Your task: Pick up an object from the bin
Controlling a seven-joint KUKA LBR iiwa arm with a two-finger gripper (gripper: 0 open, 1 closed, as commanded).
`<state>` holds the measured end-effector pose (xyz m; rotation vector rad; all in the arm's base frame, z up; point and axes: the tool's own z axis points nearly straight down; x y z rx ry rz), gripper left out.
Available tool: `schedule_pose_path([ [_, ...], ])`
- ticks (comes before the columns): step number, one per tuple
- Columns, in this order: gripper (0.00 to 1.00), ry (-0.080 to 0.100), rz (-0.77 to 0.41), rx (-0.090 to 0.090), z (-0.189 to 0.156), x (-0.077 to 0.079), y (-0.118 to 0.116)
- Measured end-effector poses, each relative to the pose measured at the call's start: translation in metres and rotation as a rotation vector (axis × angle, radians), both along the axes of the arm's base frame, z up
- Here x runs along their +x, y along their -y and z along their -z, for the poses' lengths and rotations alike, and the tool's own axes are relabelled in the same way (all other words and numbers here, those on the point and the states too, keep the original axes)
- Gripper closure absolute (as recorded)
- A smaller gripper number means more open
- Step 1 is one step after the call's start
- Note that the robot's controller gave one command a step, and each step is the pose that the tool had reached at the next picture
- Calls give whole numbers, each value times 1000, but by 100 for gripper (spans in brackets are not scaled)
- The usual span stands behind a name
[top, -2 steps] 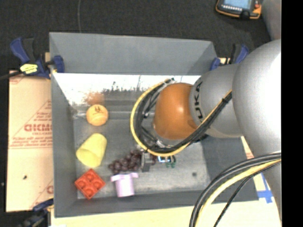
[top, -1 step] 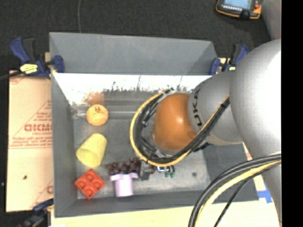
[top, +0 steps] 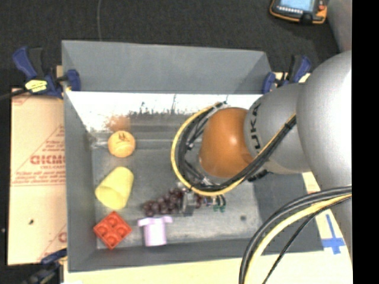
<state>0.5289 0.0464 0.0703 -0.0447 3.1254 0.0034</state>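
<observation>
- Claw (top: 190,202) low over the floor of the bin (top: 166,70), under the orange wrist cover; spread or pressed together, cannot tell.
- Dark purple grape bunch (top: 160,205) touching or just beside it.
- Lilac spool (top: 155,231) near.

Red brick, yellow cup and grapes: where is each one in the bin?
Red brick (top: 112,229): camera view, on its studded top.
Yellow cup (top: 115,188): camera view, on its side wall.
Grapes (top: 161,205): camera view, on the middle of the bunch.
</observation>
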Motion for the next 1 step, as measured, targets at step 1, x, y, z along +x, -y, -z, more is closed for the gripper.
schedule_pose_path([
  [1, 100, -4, -42, 3, 0, -15, -35],
])
